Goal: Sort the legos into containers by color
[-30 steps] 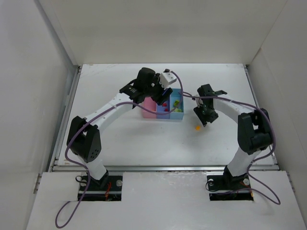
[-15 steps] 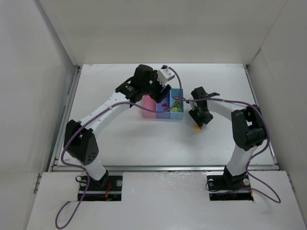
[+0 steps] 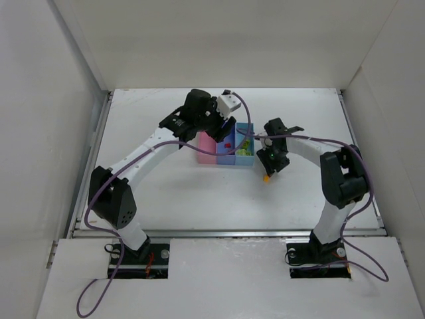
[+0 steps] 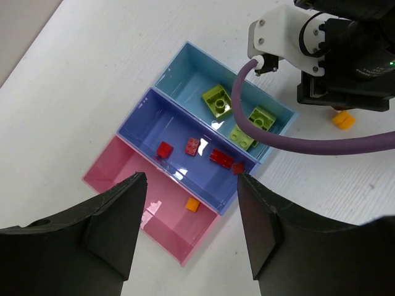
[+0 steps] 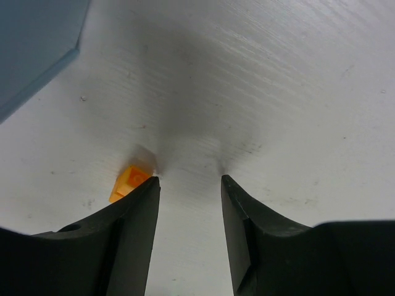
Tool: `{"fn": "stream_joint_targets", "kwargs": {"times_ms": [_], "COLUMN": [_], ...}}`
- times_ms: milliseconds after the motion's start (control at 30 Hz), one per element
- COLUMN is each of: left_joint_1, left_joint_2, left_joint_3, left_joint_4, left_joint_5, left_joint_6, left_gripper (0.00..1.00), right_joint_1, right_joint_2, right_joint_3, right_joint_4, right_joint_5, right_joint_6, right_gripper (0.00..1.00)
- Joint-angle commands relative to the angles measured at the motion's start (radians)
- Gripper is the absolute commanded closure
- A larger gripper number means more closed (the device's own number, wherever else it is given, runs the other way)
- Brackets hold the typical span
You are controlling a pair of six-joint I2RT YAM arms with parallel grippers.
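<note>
The pink bin point(image 4: 126, 163) holds one orange-yellow brick point(image 4: 192, 205). The medium blue bin point(image 4: 176, 120) holds several red bricks point(image 4: 220, 158). The light blue bin point(image 4: 191, 71) holds three yellow-green bricks point(image 4: 217, 100). My left gripper point(image 4: 191, 180) is open and empty, hovering above the pink and blue bins point(image 3: 216, 151). My right gripper point(image 5: 189, 180) is open, its tips down at the table. A loose orange-yellow brick point(image 5: 128, 183) lies just outside its left finger, not between the jaws. The same brick point(image 3: 266, 177) shows in the top view below my right gripper point(image 3: 272, 166).
The corner of the light blue bin point(image 5: 31, 43) is close at the right gripper's upper left. A purple cable point(image 4: 308, 147) from the right arm hangs over the light blue bin. White walls point(image 3: 66, 100) enclose the table on three sides.
My right gripper has moved left towards the bins and lowered to the table; the loose orange-yellow brick has shifted a little left. My left arm rose slightly over the bins.
</note>
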Motion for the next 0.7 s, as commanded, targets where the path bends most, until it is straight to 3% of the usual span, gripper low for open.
{"fn": "stream_joint_targets", "kwargs": {"times_ms": [0,367,667], "left_joint_1": [0.005,0.005,0.005], "left_joint_2": [-0.057,-0.075,-0.094], "left_joint_3": [0.021,-0.008,-0.026], "left_joint_4": [0.014,0.014,0.014], "left_joint_5": [0.002,0.002,0.002], "left_joint_6": [-0.001,-0.001,0.018], "left_gripper": [0.42,0.42,0.42], "right_joint_1": [0.009,0.112,0.291], "right_joint_2": [-0.012,0.043,0.008], "right_joint_3": [0.027,0.030,0.060], "right_joint_4": [-0.016,-0.065,0.027], "right_joint_5": [-0.052,-0.081,-0.057], "right_joint_6": [0.064,0.116,0.107], "right_gripper": [0.50,0.51,0.51]}}
